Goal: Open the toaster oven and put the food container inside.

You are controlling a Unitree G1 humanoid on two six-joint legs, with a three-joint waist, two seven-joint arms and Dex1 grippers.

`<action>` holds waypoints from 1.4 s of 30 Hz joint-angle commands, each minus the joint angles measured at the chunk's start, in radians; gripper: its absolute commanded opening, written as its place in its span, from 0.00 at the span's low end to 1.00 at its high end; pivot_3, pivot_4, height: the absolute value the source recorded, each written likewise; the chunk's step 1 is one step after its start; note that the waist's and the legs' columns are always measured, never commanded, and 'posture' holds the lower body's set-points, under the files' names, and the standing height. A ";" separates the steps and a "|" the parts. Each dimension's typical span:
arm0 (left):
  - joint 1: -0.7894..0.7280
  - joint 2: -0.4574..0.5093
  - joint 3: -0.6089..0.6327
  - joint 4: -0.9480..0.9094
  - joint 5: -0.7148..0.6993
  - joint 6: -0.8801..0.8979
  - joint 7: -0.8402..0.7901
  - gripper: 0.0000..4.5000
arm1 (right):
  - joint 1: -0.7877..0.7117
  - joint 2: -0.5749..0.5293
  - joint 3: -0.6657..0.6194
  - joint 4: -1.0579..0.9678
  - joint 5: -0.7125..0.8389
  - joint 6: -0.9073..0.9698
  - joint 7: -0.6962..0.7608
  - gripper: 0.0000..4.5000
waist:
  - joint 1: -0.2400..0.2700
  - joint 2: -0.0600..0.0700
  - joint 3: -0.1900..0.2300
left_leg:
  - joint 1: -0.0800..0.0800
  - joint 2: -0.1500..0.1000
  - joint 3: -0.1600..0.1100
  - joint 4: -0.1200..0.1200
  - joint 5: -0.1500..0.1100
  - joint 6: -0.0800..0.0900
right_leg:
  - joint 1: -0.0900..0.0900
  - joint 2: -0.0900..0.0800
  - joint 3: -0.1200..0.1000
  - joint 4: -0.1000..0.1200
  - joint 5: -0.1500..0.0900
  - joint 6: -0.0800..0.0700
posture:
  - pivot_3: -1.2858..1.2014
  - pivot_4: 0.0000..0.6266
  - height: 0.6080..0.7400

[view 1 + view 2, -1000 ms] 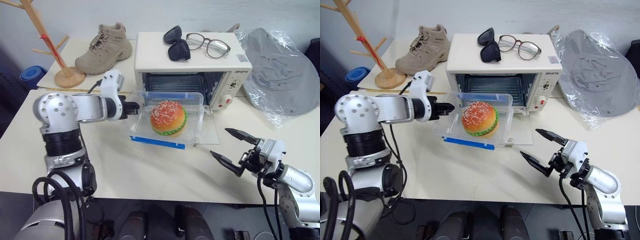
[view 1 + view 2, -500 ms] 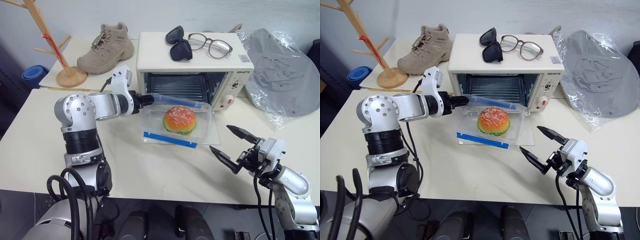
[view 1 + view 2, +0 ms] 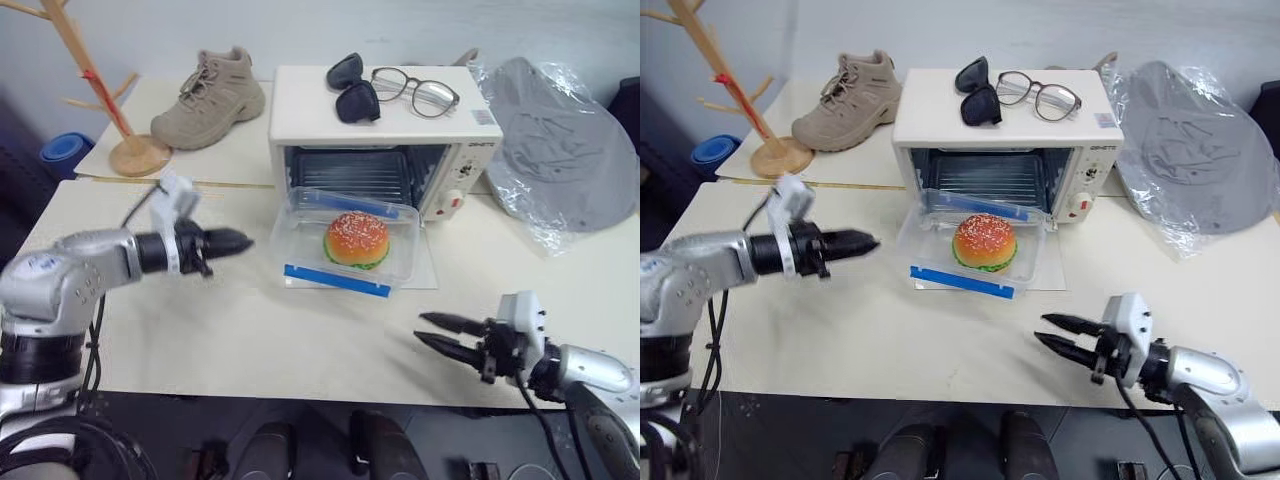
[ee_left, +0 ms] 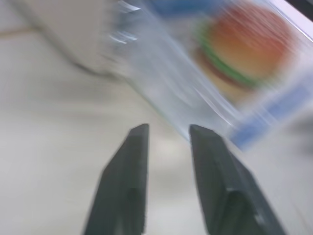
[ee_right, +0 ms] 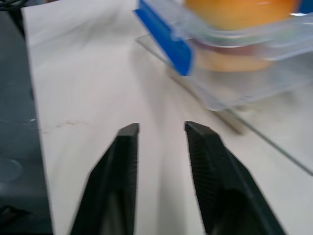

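The oven (image 3: pixel 385 130) is a boxy cream-white unit standing at the back of the surface (image 3: pixel 250 330), its cavity facing forward with a wire rack inside and red-tipped knobs down its right side. Its glass door (image 3: pixel 425 268) lies dropped flat in front of it. The container (image 3: pixel 345 250), a shallow clear box with blue clip strips on its near and far edges, holds a sesame-bun hamburger and rests on the open door, its far edge at the oven's mouth.

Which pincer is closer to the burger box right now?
The left pincer: it sits just off the side of the food container, not touching. The right pincer hangs further off, near the table's front edge.
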 commanded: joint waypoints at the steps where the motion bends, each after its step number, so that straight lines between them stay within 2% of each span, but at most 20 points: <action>1: 0.005 -0.071 -0.058 -0.045 0.026 -0.115 -0.045 0.04 | -0.104 0.025 0.022 0.063 -0.074 -0.036 -0.034 0.02 | 0.007 0.000 0.000 | -0.001 -0.001 0.000 0.000 0.000 0.001 | 0.000 0.000 0.000 0.000 0.001 0.001 | 0.52 0.24 1.00; 2: 0.003 -0.098 -0.064 -0.046 0.021 -0.122 -0.042 0.01 | -0.137 0.033 0.028 0.088 -0.094 -0.040 -0.044 0.00 | 0.008 0.000 0.000 | -0.002 -0.001 -0.001 0.001 0.000 0.002 | 0.000 -0.001 0.000 -0.001 0.001 0.001 | 0.52 0.24 1.00; 4: -0.018 -0.171 -0.077 -0.023 0.016 -0.114 -0.006 0.01 | -0.225 0.059 0.048 0.144 -0.120 -0.035 -0.058 0.00 | 0.007 0.000 0.000 | -0.004 -0.002 -0.002 0.001 0.000 0.003 | -0.001 -0.001 0.000 -0.001 0.002 0.002 | 0.52 0.24 1.00; 11: -0.060 -0.313 -0.093 0.095 0.133 -0.204 0.119 0.01 | -0.402 0.130 0.080 0.306 -0.208 -0.073 -0.095 0.00 | 0.001 0.000 0.000 | -0.005 -0.001 0.000 0.001 0.000 0.003 | -0.002 0.002 -0.002 0.001 0.002 0.002 | 0.52 0.24 1.00; 16: -0.085 -0.419 -0.049 0.165 0.163 -0.271 0.211 0.01 | -0.520 0.206 0.104 0.458 -0.298 -0.153 -0.142 0.00 | 0.001 0.000 0.000 | -0.004 -0.001 0.003 0.003 0.001 0.005 | -0.002 0.001 -0.006 0.002 0.003 0.004 | 0.52 0.24 1.00; 22: -0.108 -0.550 0.027 0.206 0.150 -0.351 0.305 0.01 | -0.707 0.303 0.102 0.675 -0.419 -0.266 -0.298 0.00 | -0.001 0.000 0.000 | -0.005 -0.001 0.004 0.003 0.001 0.005 | -0.004 0.001 -0.006 0.004 0.003 0.004 | 0.52 0.24 1.00; 29: -0.149 -0.628 0.042 0.331 0.245 -0.485 0.418 0.01 | -0.830 0.384 0.131 0.791 -0.456 -0.264 -0.322 0.00 | -0.004 0.000 0.000 | -0.005 -0.002 0.004 0.003 0.002 0.004 | -0.004 0.002 -0.007 0.004 0.003 0.004 | 0.52 0.24 1.00; 32: -0.163 -0.637 0.045 0.377 0.276 -0.538 0.439 0.01 | -0.853 0.398 0.133 0.819 -0.460 -0.272 -0.320 0.00 | -0.007 0.000 0.000 | -0.005 -0.002 0.004 0.003 0.002 0.004 | -0.004 0.002 -0.007 0.005 0.003 0.004 | 0.52 0.24 1.00; 35: -0.093 -0.563 0.043 0.266 0.256 -0.492 0.373 0.01 | -0.817 0.359 0.127 0.716 -0.401 -0.180 -0.231 0.00 | -0.013 0.000 0.000 | -0.006 -0.002 0.004 0.002 0.002 0.004 | -0.004 0.002 -0.007 0.004 0.003 0.004 | 0.52 0.24 1.00; 38: 0.007 -0.451 0.074 0.095 0.176 -0.450 0.249 0.14 | -0.766 0.281 0.073 0.587 -0.358 -0.080 -0.209 0.00 | -0.022 0.000 0.000 | -0.006 -0.001 0.005 0.000 0.001 0.004 | -0.006 0.001 -0.007 0.003 0.003 0.004 | 0.52 0.24 1.00; 41: 0.105 -0.323 0.121 -0.041 0.110 -0.451 0.116 0.34 | -0.724 0.191 -0.003 0.500 -0.270 0.010 -0.158 0.00 | -0.021 0.000 0.000 | -0.009 -0.001 0.005 0.001 0.001 0.004 | -0.008 0.001 -0.007 0.003 0.003 0.004 | 0.52 0.24 1.00; 42: 0.156 -0.267 0.148 -0.073 0.105 -0.499 0.039 0.41 | -0.693 0.145 -0.024 0.493 -0.242 0.005 -0.094 0.00 | -0.021 0.000 0.000 | -0.009 -0.001 0.005 0.001 0.001 0.004 | -0.008 0.000 -0.007 0.004 0.003 0.004 | 0.52 0.24 1.00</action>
